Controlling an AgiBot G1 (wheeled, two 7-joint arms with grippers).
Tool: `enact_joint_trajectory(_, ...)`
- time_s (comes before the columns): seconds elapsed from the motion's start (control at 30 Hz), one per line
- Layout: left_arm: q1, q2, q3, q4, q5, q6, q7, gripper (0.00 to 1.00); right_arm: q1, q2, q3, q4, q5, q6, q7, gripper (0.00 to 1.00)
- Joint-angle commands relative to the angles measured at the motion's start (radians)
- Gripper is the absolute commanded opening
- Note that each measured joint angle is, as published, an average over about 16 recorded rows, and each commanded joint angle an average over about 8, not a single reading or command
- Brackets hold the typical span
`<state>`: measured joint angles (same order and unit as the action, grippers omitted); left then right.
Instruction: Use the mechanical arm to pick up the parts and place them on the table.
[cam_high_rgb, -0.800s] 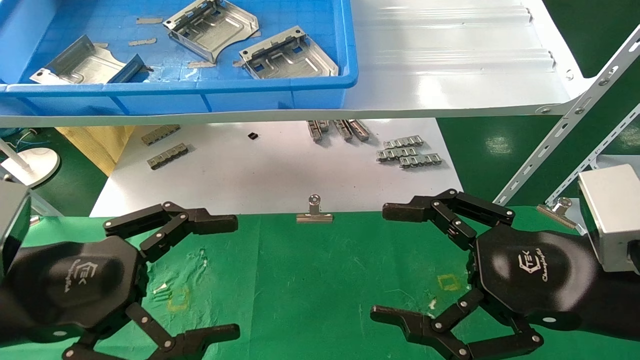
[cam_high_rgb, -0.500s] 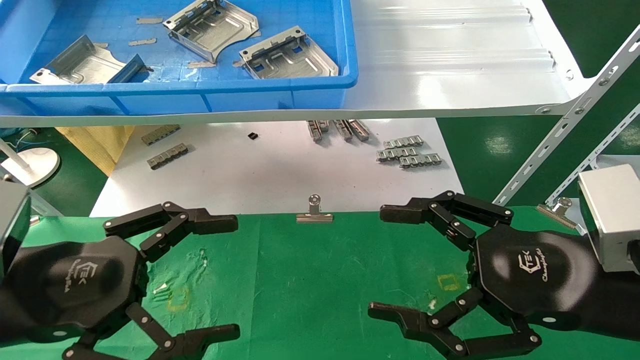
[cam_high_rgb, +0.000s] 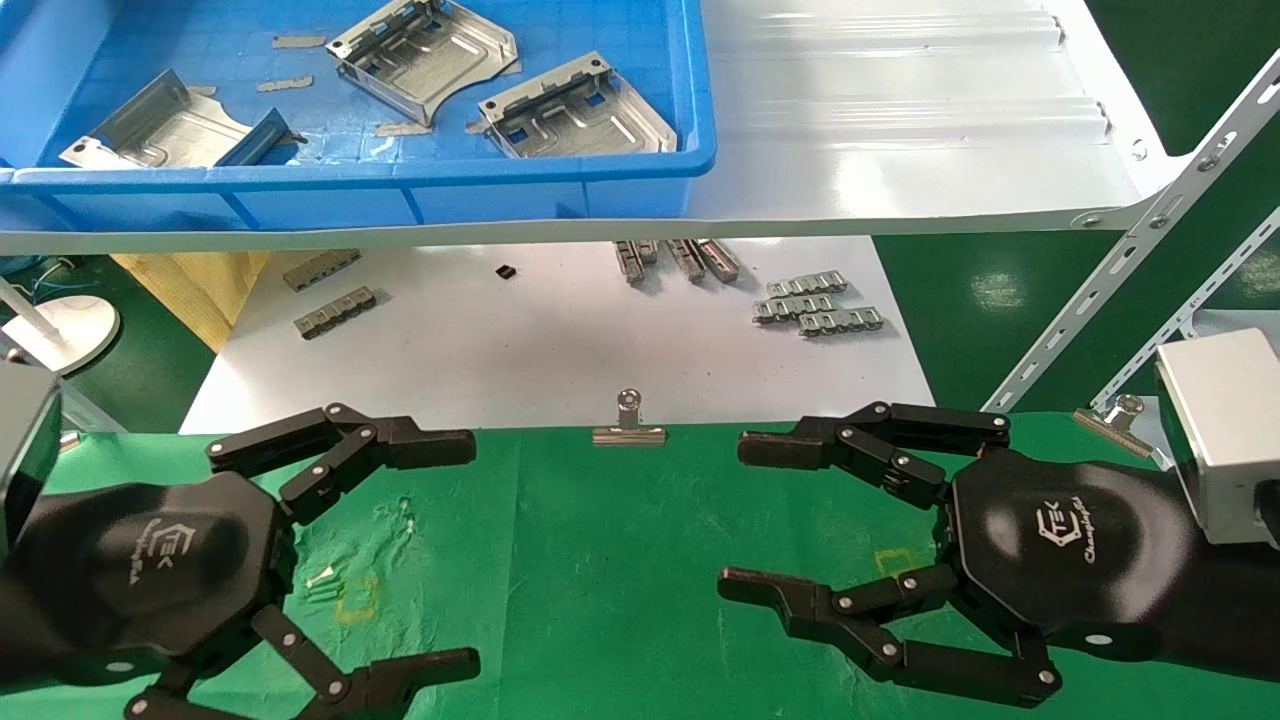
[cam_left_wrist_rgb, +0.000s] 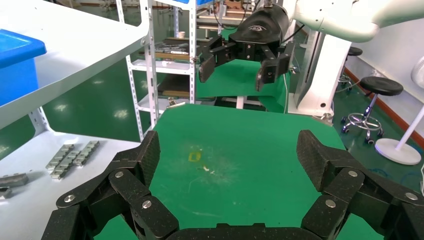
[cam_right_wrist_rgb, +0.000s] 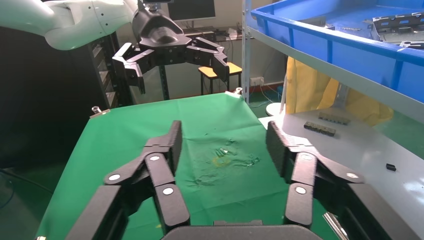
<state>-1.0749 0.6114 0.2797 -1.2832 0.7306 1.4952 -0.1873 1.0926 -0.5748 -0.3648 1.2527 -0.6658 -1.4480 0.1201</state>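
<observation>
Both released hands, left hand (cam_high_rgb: 345, 555) and right hand (cam_high_rgb: 800, 525), were held empty above the green surface (cam_high_rgb: 620, 560); parts (cam_high_rgb: 575, 108) in the blue bin (cam_high_rgb: 560, 170) were yet to be reached.

We see three surfaces. The table (cam_high_rgb: 620, 560) — green cloth, wrinkled and scuffed — carries small yellow square marks (cam_high_rgb: 897, 565) and is pinned at its far edge by a silver binder clip (cam_high_rgb: 628, 425). Beyond it lies a white board (cam_high_rgb: 520, 350) scattered with grey strip pieces (cam_high_rgb: 815, 308). Above, a glossy white shelf (cam_high_rgb: 900, 130) holds a blue bin (cam_high_rgb: 400, 190) — three silver parts (cam_high_rgb: 575, 110) lie inside.
</observation>
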Motion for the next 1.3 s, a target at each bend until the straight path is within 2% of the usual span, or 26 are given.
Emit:
enact_joint_trajectory(0.03,0.000,0.000,0.000,0.000,0.000,0.000,0.000,1.00,0.000,0.000,0.000,0.000,0.000,0.000,0.000,0.00)
enact_joint_trajectory(0.53,0.000,0.000,0.000,0.000,0.000,0.000,0.000,1.00,0.000,0.000,0.000,0.000,0.000,0.000,0.000,0.00)
enact_joint_trajectory(0.67,-0.030,0.000,-0.005,-0.004,0.004,0.001,0.003,1.00,0.000,0.000,0.000,0.000,0.000,0.000,0.000,0.00)
enact_joint_trajectory(0.77,-0.114,0.014,-0.004,0.013,0.025,-0.007,-0.009,1.00,0.000,0.000,0.000,0.000,0.000,0.000,0.000,0.00)
enact_joint_trajectory(0.93,-0.358,0.099,0.040,0.145,0.140,-0.040,-0.035,1.00,0.000,0.000,0.000,0.000,0.000,0.000,0.000,0.00)
enact_joint_trajectory(1.13,-0.634,0.258,0.127,0.474,0.336,-0.104,0.015,1.00,0.000,0.000,0.000,0.000,0.000,0.000,0.000,0.00)
enact_joint_trajectory(1.3,-0.800,0.383,0.170,0.776,0.469,-0.283,0.075,1.00,0.000,0.000,0.000,0.000,0.000,0.000,0.000,0.00)
